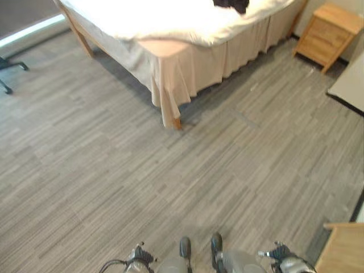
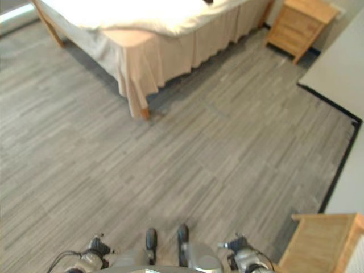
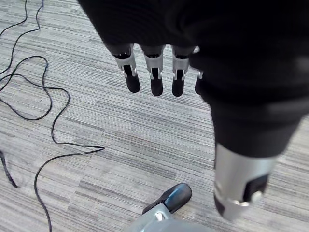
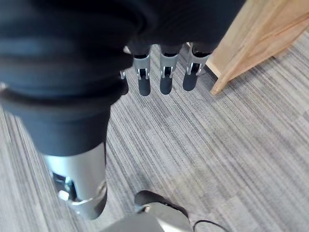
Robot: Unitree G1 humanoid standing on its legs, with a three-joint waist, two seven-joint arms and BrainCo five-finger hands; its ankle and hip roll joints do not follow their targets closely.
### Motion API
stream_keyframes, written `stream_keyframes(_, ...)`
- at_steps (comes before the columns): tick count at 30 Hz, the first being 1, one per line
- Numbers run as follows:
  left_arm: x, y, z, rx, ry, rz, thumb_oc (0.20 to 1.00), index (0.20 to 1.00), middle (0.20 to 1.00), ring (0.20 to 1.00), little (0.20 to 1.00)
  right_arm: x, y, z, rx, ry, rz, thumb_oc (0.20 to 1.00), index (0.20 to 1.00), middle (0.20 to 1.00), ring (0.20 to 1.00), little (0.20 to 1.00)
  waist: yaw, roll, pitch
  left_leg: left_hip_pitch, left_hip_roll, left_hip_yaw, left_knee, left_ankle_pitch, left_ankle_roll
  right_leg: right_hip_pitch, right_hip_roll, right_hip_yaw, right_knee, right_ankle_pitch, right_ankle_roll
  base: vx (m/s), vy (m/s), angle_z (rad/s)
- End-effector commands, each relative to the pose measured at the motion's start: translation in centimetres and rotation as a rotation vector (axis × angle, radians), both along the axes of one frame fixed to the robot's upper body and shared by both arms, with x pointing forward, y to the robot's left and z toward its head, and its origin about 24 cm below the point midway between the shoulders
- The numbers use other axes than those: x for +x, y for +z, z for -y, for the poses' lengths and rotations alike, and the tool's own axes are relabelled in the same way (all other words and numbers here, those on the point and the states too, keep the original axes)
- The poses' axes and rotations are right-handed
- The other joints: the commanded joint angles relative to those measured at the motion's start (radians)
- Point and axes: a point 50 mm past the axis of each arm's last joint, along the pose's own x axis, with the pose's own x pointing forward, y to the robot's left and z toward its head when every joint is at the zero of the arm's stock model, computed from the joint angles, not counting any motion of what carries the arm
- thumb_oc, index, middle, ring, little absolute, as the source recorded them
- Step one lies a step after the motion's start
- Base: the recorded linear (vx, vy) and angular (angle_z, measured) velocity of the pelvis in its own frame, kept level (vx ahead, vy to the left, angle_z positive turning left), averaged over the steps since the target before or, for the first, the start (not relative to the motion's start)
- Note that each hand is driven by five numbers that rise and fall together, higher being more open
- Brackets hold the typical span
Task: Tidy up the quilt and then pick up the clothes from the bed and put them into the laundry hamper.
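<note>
- Across the grey plank floor (image 1: pixel 170 187), well apart from the robot: the bed (image 1: pixel 187 62), with a beige skirt hanging to the floor and one wooden leg showing at the near corner.
- White quilt (image 1: pixel 159 20) spread over the top; too bright to judge whether it lies smooth or rumpled.
- Dark clothes (image 1: pixel 232 4) in a small heap on the quilt, at the far edge of the head view.
- Wooden nightstand (image 1: pixel 329 34) beside the bed. A second wooden piece (image 2: pixel 318 242) stands near the robot's right side. No hamper identified.
- Left hand (image 3: pixel 153 72) hangs over bare floor, fingers straight and relaxed, nothing in it.
- Right hand (image 4: pixel 164 72) likewise slack and empty, just beside the corner of the wooden piece.
- Stage, by my reading: approach only; quilt and clothes both untouched.
- Risks: right arm could clip the wooden piece on the first swing forward, being so near. Closing on the bed, a foot could catch the loose skirt or the corner leg. Reaching for the clothes first would drag the quilt.
</note>
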Motion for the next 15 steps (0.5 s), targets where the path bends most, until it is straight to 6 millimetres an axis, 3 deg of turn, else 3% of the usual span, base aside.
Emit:
stream_keyframes(1,-1.6,-0.4,-0.5,0.022,0.012,-0.055,1.0,1.0,1.0,1.0,1.0,-0.9,-0.3,0.1,0.035,-0.1,0.015,1.0,1.0,1.0,1.0,1.0,-0.013,0.0,-0.049,0.041,-0.006,-0.06,-0.002,-0.069,-0.011,0.022,-0.083,0.01,-0.069,0.016,0.085,0.54,-0.023,-0.01)
stream_keyframes(2,-1.1,-0.2,-0.7,0.034,-0.012,-0.045,1.0,1.0,1.0,1.0,1.0,-1.2,-0.4,0.0,0.034,-0.09,0.001,1.0,1.0,1.0,1.0,1.0,-0.028,-0.018,-0.049,0.068,-0.021,-0.071,-0.007,-0.097,-0.024,0.011,-0.095,-0.015,-0.23,0.017,0.06,0.53,-0.143,0.22)
stream_keyframes(4,-1.0,-0.2,-0.9,0.044,-0.035,-0.051,1.0,1.0,1.0,1.0,1.0,-1.6,-0.6,-0.2,0.033,-0.071,-0.017,1.0,1.0,1.0,1.0,1.0,-0.055,-0.028,-0.042,0.12,-0.013,-0.099,-0.007,-0.15,-0.054,-0.004,-0.117,-0.046,-0.481,0.074,0.057,0.5,-0.17,0.54)
stream_keyframes(5,-1.0,-0.2,-0.9,0.044,-0.035,-0.051,1.0,1.0,1.0,1.0,1.0,-1.6,-0.6,-0.2,0.033,-0.071,-0.017,1.0,1.0,1.0,1.0,1.0,-0.055,-0.028,-0.042,0.12,-0.013,-0.099,-0.007,-0.15,-0.054,-0.004,-0.117,-0.046,-0.481,0.074,0.057,0.72,-0.252,0.68)
stream_keyframes(6,-1.3,-0.3,-1.1,0.06,-0.06,-0.077,1.0,1.0,1.0,1.0,1.0,-2.5,-0.9,-0.2,0.036,-0.095,-0.048,1.0,1.0,1.0,1.0,1.0,-0.092,-0.026,-0.05,0.193,0.022,-0.11,-0.007,-0.216,-0.085,-0.059,-0.152,-0.041,-0.587,0.134,0.087,0.85,-0.303,0.67)
stream_keyframes(7,-1.9,-0.4,-1.1,0.061,-0.058,-0.09,1.0,1.0,1.0,1.0,1.0,-3.4,-1.1,0.2,0.029,-0.096,-0.073,1.0,1.0,1.0,1.0,1.0,-0.095,-0.028,-0.062,0.235,0.035,-0.113,-0.007,-0.243,-0.091,-0.032,-0.155,-0.049,-0.588,0.157,0.076,1.04,-0.38,0.72)
stream_keyframes(8,-2.1,-0.5,-1.0,0.054,-0.051,-0.092,1.0,1.0,1.0,1.0,1.0,-3.6,-1.2,0.4,0.015,-0.06,-0.089,1.0,1.0,1.0,1.0,1.0,-0.1,-0.019,-0.07,0.25,0.056,-0.116,0.036,-0.23,-0.1,-0.017,-0.143,-0.054,-0.566,0.156,0.063,0.79,-0.35,0.5)
stream_keyframes(9,-2.3,-0.6,-0.8,0.037,-0.017,-0.081,1.0,1.0,1.0,1.0,1.0,-4.0,-1.2,0.7,-0.02,-0.01,-0.12,1.0,1.0,1.0,1.0,1.0,-0.091,-0.007,-0.076,0.189,0.08,-0.089,0.246,-0.156,-0.126,0.059,-0.112,-0.061,-0.58,0.136,0.032,0.54,-0.362,0.71)
stream_keyframes(10,-2.0,-0.4,-0.9,0.02,0.039,-0.049,1.0,1.0,1.0,1.0,1.0,-3.9,-1.1,0.8,-0.045,0.028,-0.125,1.0,1.0,1.0,1.0,1.0,-0.079,-0.022,-0.068,0.097,0.075,-0.108,0.427,-0.063,-0.14,0.101,-0.114,-0.075,-0.594,0.127,0.004,0.65,-0.599,0.32)
stream_keyframes(11,0.2,0.4,-1.0,0.002,0.156,0.082,1.0,1.0,1.0,1.0,1.0,-2.2,-0.5,1.3,-0.092,0.074,-0.09,1.0,1.0,1.0,1.0,1.0,-0.026,-0.067,-0.024,-0.102,0.038,-0.115,0.759,0.013,-0.109,0.206,-0.109,-0.064,-0.629,0.087,-0.054,0.54,-0.495,0.37)
stream_keyframes(13,1.2,0.7,-0.5,-0.015,0.148,0.115,1.0,1.0,1.0,1.0,1.0,-1.2,-0.1,1.7,-0.123,0.109,-0.081,1.0,1.0,1.0,1.0,1.0,0.005,-0.088,-0.018,-0.199,0.018,-0.061,0.738,-0.02,-0.096,0.254,-0.124,-0.04,-0.643,0.061,-0.052,0.54,-0.192,-0.18)
stream_keyframes(14,1.6,0.7,0.1,-0.017,0.097,0.119,1.0,1.0,1.0,1.0,1.0,-0.6,0.2,1.9,-0.143,0.146,-0.064,1.0,1.0,1.0,1.0,1.0,0.033,-0.074,-0.026,-0.237,0.013,-0.016,0.568,-0.04,-0.092,0.296,-0.113,-0.019,-0.656,0.036,-0.037,0.52,0.075,-0.6)
stream_keyframes(15,1.8,0.7,0.3,-0.017,0.076,0.122,1.0,1.0,1.0,1.0,1.0,-0.4,0.3,2.0,-0.153,0.159,-0.056,1.0,1.0,1.0,1.0,1.0,0.044,-0.07,-0.036,-0.235,-0.005,0.011,0.442,-0.028,-0.083,0.308,-0.113,-0.012,-0.656,0.028,-0.027,0.72,0.198,-0.86)
